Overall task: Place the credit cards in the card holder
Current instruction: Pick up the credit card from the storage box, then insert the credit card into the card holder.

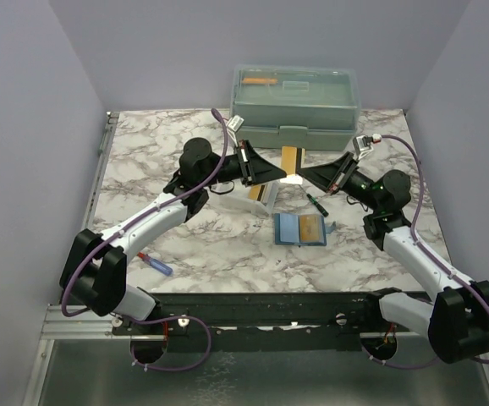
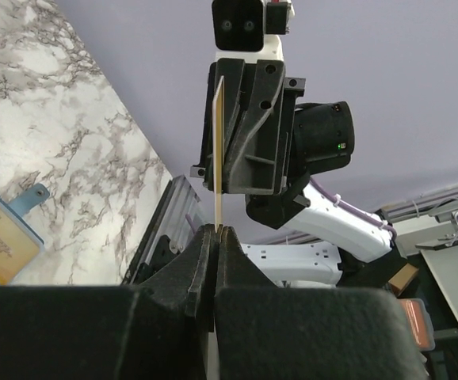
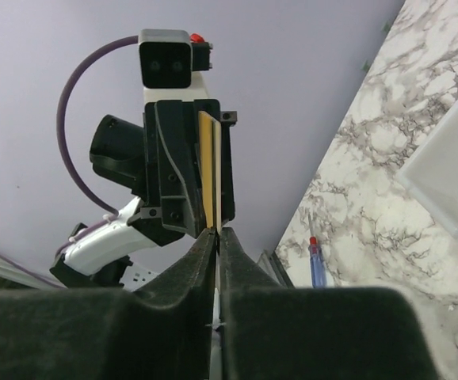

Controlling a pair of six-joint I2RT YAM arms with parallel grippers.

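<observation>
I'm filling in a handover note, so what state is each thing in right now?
Card: held up, pinched by both grippers.
Left gripper: shut on that card.
Right gripper: shut on its other end.
Card holder: open, lying flat.
Second card: in the holder's right half.
Box: lid closed.

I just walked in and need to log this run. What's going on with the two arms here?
The arms meet mid-table over one yellow credit card. The left gripper and the right gripper are both closed on it from opposite sides, holding it off the table, which looks like a handover. The card holder lies open on the marble table, nearer the arm bases, with neither gripper at it.
</observation>
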